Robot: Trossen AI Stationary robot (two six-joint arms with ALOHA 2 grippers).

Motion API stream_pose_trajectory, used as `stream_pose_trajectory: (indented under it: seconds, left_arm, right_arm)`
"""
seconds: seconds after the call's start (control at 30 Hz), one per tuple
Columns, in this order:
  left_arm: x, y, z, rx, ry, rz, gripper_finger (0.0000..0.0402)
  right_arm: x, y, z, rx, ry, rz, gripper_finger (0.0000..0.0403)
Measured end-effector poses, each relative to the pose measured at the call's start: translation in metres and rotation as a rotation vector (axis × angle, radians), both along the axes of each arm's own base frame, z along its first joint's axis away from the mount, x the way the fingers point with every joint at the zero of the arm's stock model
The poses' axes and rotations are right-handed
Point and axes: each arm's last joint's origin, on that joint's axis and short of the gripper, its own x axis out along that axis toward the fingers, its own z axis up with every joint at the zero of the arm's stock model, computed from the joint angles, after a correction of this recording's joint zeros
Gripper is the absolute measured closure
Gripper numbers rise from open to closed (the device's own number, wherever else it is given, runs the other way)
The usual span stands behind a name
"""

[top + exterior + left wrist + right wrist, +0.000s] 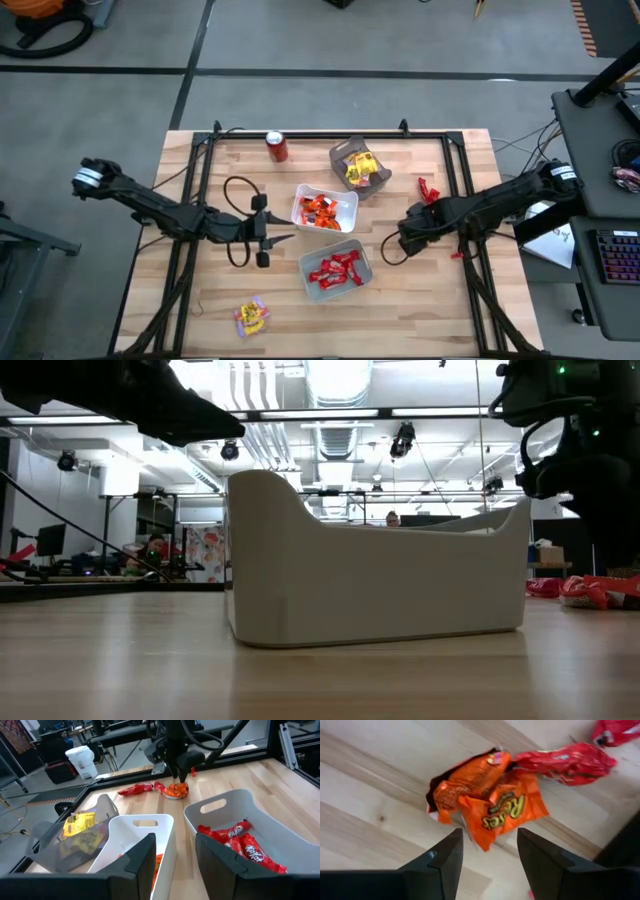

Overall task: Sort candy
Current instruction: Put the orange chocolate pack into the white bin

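1. Currently the right gripper hangs just above two orange candy packs lying on the worktop, its jaws spread apart and empty; red packs lie beside the orange ones.
2. Left gripper hovers beside the trays, jaws parted, holding nothing.
3. Orange candy sits in the white tray, red candy in the grey tray, yellow candy in the clear tray.
4. One yellow pack lies apart near the worktop's front edge; a red soda can stands at the back.

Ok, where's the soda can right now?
High view: the red soda can stands near the table's far edge, left of the grey tray holding yellow candy.
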Motion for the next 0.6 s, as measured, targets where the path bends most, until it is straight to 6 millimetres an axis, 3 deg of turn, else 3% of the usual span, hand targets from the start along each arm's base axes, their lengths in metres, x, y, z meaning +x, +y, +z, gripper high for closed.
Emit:
stream_pose_trajectory:
  seconds: [0.4, 0.6]
  left_arm:
    - [0.004, -0.001, -0.003, -0.011, -0.006, 0.002, 0.0278]
    - [0.004, -0.001, -0.002, -0.016, -0.018, 0.002, 0.0278]
  right_arm:
    - [-0.011, -0.002, -0.036, 0.008, -0.038, -0.012, 0.0226]
    - [-0.015, -0.003, -0.041, 0.007, -0.033, -0.005, 0.0278]
